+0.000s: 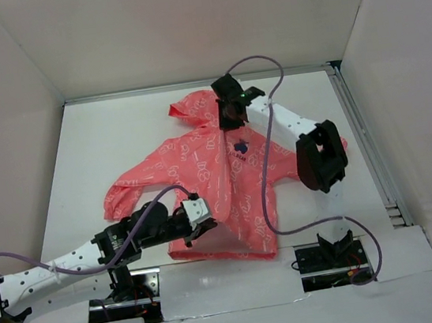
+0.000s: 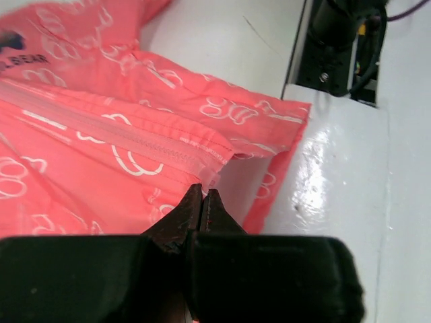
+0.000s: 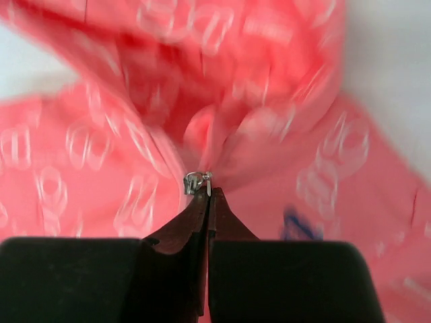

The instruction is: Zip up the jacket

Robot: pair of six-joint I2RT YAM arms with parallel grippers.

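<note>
Lying flat on the white bench (image 1: pixel 102 144) is one coral-pink jacket (image 1: pixel 210 178) with a white printed pattern. Its single hood (image 1: pixel 193 105) points away from the arm bases and its hem lies nearest them. Two sleeves spread out, one to each side of the jacket. One small dark chest mark (image 1: pixel 240 147) sits just right of the jacket's centre line.

Two arms reach onto the jacket, each with two fingers. The left fingers (image 1: pixel 207 226) are at the jacket's hem. In the left wrist view they are clenched together, tips meeting on the fabric edge at the lower end of the one front zipper (image 2: pixel 121 138). The right fingers (image 1: pixel 234 126) are at the jacket's neck, just below the hood. In the blurred right wrist view they are pressed tight, pinching one small silver zipper pull (image 3: pixel 197 182) at their tips, with the chest mark just beside them. Two purple cables run over the jacket, one along each arm.
</note>
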